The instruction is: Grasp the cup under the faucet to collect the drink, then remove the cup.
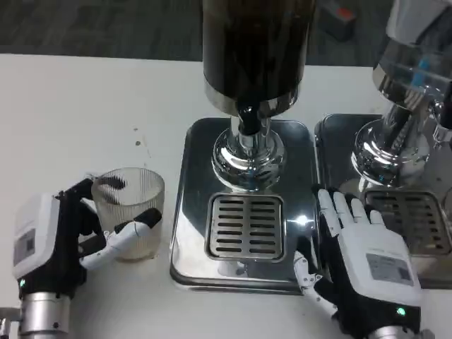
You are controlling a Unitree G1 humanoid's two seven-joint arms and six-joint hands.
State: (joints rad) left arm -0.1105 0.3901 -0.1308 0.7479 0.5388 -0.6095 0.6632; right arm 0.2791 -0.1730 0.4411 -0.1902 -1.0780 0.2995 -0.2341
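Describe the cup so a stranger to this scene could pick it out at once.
Start at the tall dark-filled drink dispenser on its shiny square steel base. Look left of that base, onto the white table: there stands the clear ribbed glass cup, held by the left hand. It is the one see-through, fluted thing among polished metal.

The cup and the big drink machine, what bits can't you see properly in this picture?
- Cup, head view: the left hand wraps its near left side, covering that wall. Whether any drink is inside is unclear through the ribbed glass.
- Dispenser tank: its top is cut off by the upper edge.
- Second dispenser: cut off by the right edge and blurred.
- Right hand: its palm faces down, hidden.
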